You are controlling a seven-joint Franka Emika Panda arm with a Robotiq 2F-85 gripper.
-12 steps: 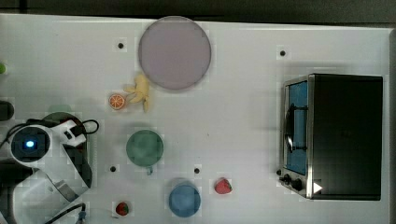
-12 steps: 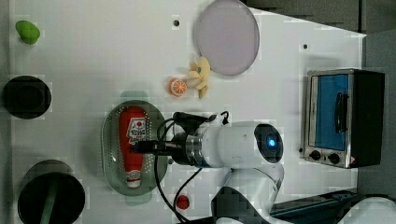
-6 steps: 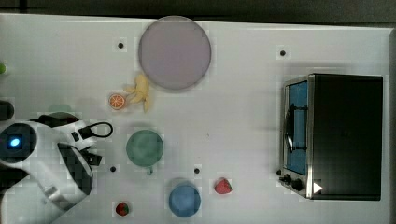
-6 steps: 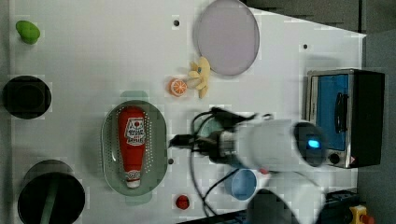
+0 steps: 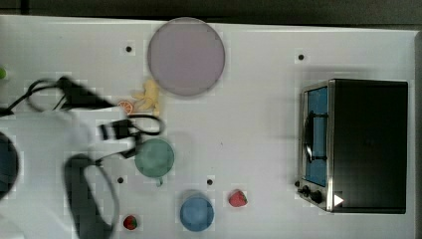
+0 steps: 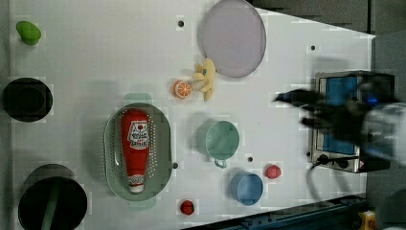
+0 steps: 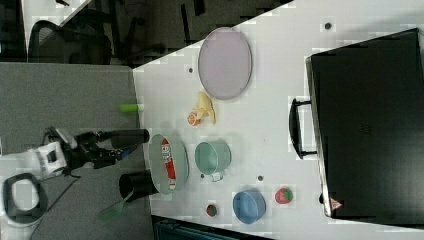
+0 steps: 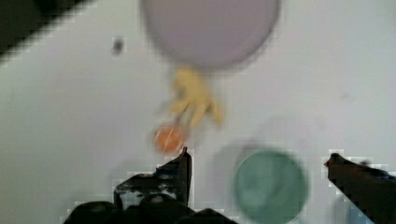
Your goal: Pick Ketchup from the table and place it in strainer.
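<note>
Your gripper (image 8: 257, 161) had its two fingers spread wide apart with nothing between them, and it hung above the tabletop (image 6: 95, 57). In the wrist view the teal-green cup (image 8: 271, 185) showed between the fingertips, with an orange slice (image 8: 169, 138), a yellow banana toy (image 8: 195, 98) and a lilac plate (image 8: 210, 29) beyond it.

The Ketchup (image 6: 135, 148) lay on its side inside the strainer (image 6: 111, 158), well apart from your gripper, its cap end towards the left view's bottom. In the left view the strainer sat to the left of the teal-green cup (image 6: 221, 140), and the orange slice (image 6: 182, 89) lay just above and between them. A blue cup (image 6: 247, 188) stood near two small strawberries (image 6: 273, 171), and a toaster oven (image 5: 358, 144) stood at the top view's right.
</note>
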